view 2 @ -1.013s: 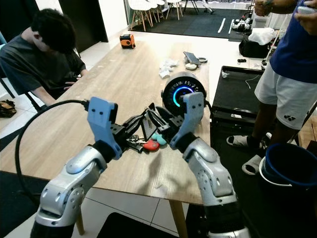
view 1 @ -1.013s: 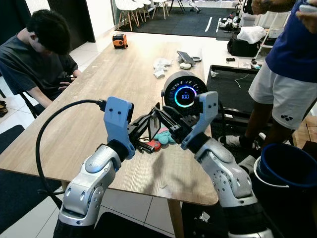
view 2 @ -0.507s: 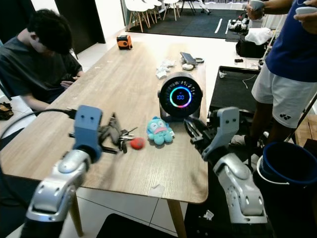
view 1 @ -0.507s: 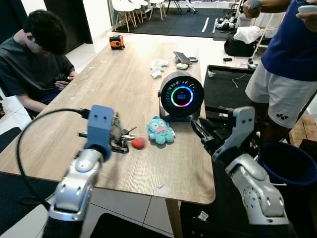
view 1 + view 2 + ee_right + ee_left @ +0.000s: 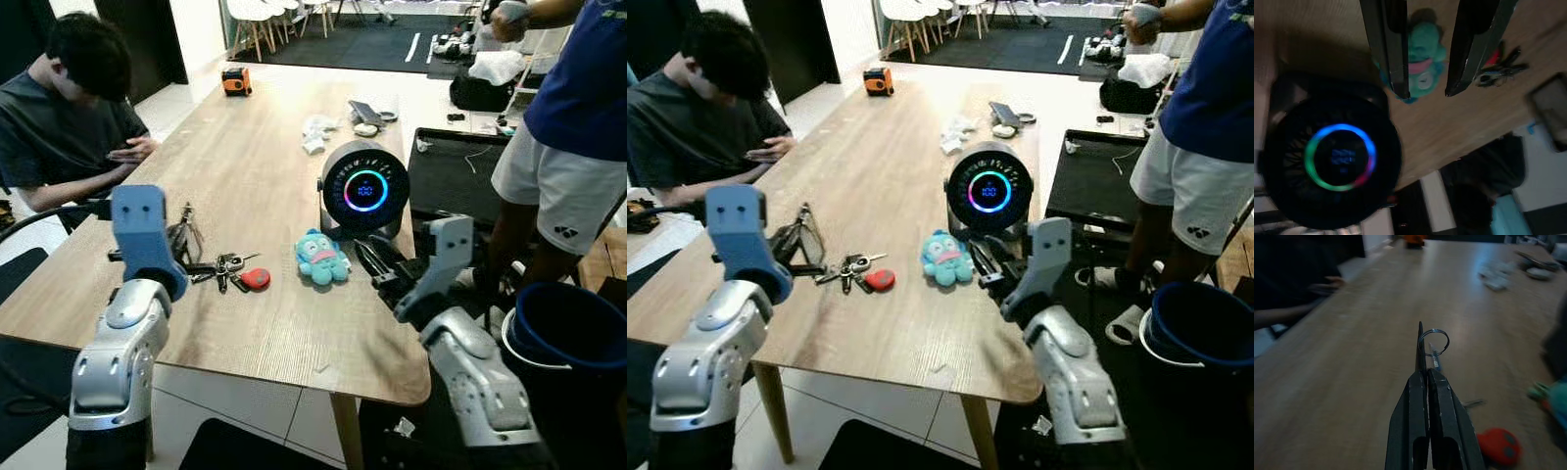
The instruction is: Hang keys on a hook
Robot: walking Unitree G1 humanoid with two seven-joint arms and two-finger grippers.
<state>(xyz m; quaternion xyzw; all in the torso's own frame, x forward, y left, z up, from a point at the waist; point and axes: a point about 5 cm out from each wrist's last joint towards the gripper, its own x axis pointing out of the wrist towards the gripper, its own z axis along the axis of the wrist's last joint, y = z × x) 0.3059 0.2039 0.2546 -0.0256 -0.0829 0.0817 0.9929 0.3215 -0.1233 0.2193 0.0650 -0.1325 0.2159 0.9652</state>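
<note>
Pinching a dark item (image 5: 1433, 340) in shut left gripper (image 5: 1422, 373) fingertips; lift slow, keep tight. Right gripper (image 5: 1425, 88) open, empty.

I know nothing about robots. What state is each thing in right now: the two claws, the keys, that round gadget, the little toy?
left gripper: shut, pinching a dark item
right gripper: open, holding nothing
keys: lying on the table, not yet hung
round gadget: switched on, ring glowing
plush toy: lying face up
</note>
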